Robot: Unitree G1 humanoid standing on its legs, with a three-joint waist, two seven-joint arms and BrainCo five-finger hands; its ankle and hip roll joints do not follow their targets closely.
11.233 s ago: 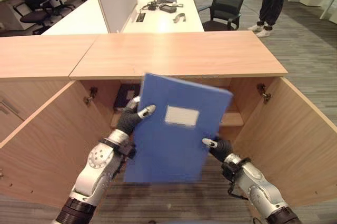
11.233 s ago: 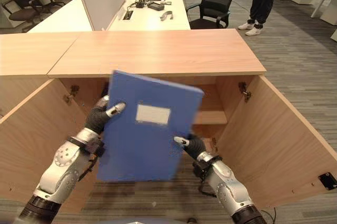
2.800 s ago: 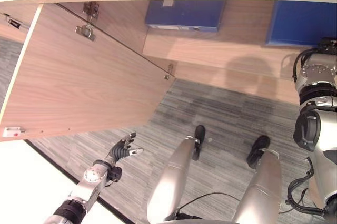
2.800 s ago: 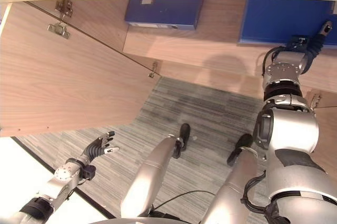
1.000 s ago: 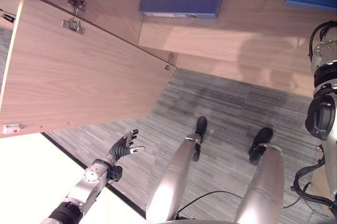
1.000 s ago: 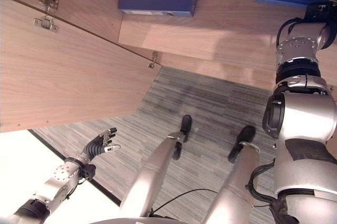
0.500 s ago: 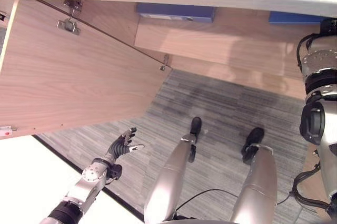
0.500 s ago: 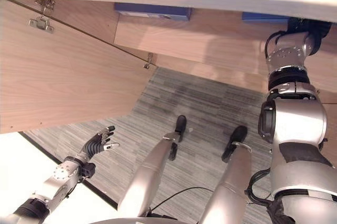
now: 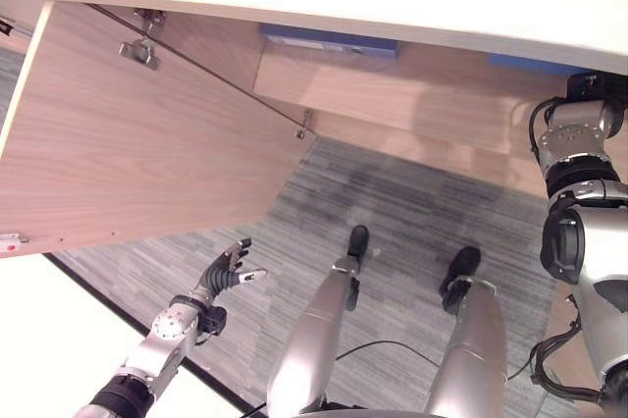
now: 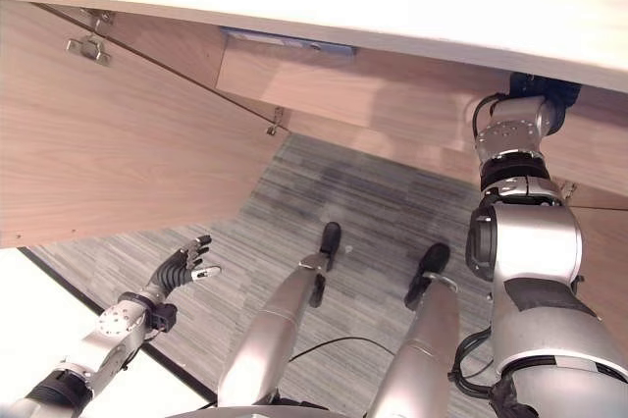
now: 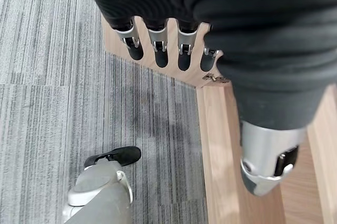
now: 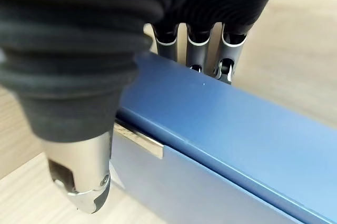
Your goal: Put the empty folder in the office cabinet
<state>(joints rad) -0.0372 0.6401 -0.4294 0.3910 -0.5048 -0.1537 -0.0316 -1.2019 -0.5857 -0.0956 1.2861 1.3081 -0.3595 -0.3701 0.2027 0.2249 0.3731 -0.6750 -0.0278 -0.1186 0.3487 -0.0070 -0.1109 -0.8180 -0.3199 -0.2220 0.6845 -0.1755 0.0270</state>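
Nearest the camera, the left hand (image 9: 228,271) hangs low over the carpeted floor (image 9: 392,202) with its fingers spread and relaxed, holding nothing, just clear of the open cabinet door (image 9: 128,153); it is best left there, away from the work. Farther in, the right arm reaches into the office cabinet (image 9: 412,94), and the right wrist view shows the right hand (image 12: 195,42) on the blue folder (image 12: 221,129): the fingers reach over its far edge and the thumb sits on the near side, but the hand is open around it. The folder appears to be inside the cabinet, by the wooden shelf (image 12: 31,192). The step in hand seems to be setting it down; it should rest fully on the shelf before the open hand withdraws straight back. Another blue folder (image 9: 329,40) lies farther left inside.
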